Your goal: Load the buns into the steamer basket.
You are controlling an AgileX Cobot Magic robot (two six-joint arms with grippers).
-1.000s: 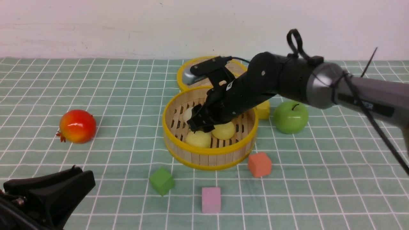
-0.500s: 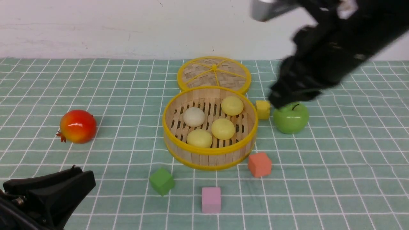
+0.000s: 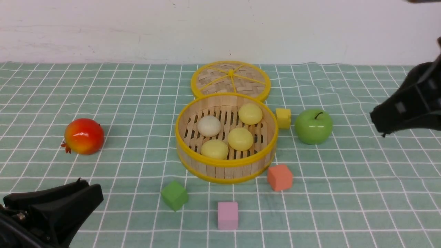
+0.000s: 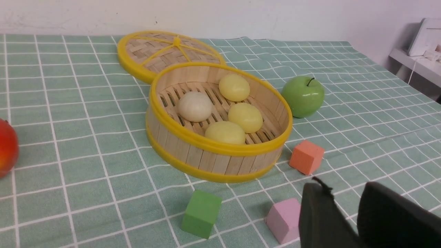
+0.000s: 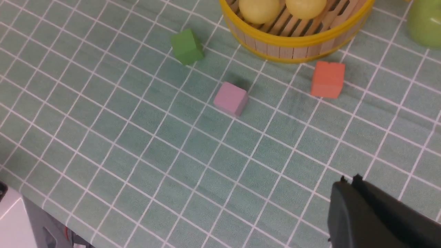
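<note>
The steamer basket (image 3: 225,164) stands mid-table on the green checked cloth. Inside it lie one off-white bun (image 3: 209,125) and three pale yellow buns (image 3: 250,113) (image 3: 240,138) (image 3: 214,148); the left wrist view shows the same basket (image 4: 206,144). My right gripper (image 3: 380,124) hangs at the far right, well away from the basket, shut and empty (image 5: 349,179). My left gripper (image 3: 90,195) is raised above the table at the near left corner, its fingers apart with nothing between them (image 4: 344,188).
A flat woven lid (image 3: 230,78) lies behind the basket. A yellow cube (image 3: 283,117) and a green apple (image 3: 313,126) sit to its right, and a red pomegranate (image 3: 83,136) to its left. Orange (image 3: 279,177), green (image 3: 174,195) and pink (image 3: 227,215) cubes lie in front.
My right arm has pulled up out of the basket and swung away to the right, shutting its jaws. The buns stay in the basket. The left arm has not moved.
</note>
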